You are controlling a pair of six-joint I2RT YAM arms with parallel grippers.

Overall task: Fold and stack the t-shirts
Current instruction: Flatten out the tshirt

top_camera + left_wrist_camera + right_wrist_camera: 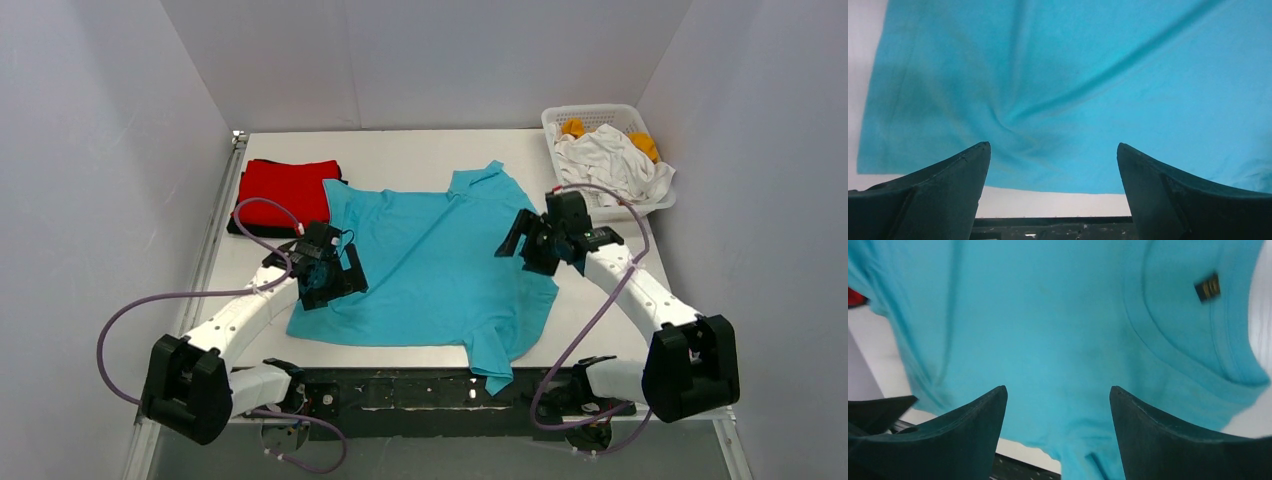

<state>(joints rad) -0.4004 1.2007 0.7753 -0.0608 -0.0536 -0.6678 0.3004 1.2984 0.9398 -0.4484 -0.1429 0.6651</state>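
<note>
Top external view: the turquoise t-shirt (430, 265) lies spread flat mid-bench (400, 150), hem to the left and neck to the right, one sleeve drooping over the near edge. It looks laid open for folding.
Left pincer (1052, 144): wide and empty, poised over the hem end, probably to take that edge.
Right pincer (1058, 387): wide and empty, over the chest beside the collar.
Stack: the red t-shirt (290, 183) lies folded on the black t-shirt (236, 228) at far left, meeting the turquoise corner.
Basket (600, 112): white t-shirts (612, 160) and orange t-shirts (573, 127), crumpled and unfolded.

Illegible tag (1207, 287) on turquoise t-shirt (1048, 330)
</note>
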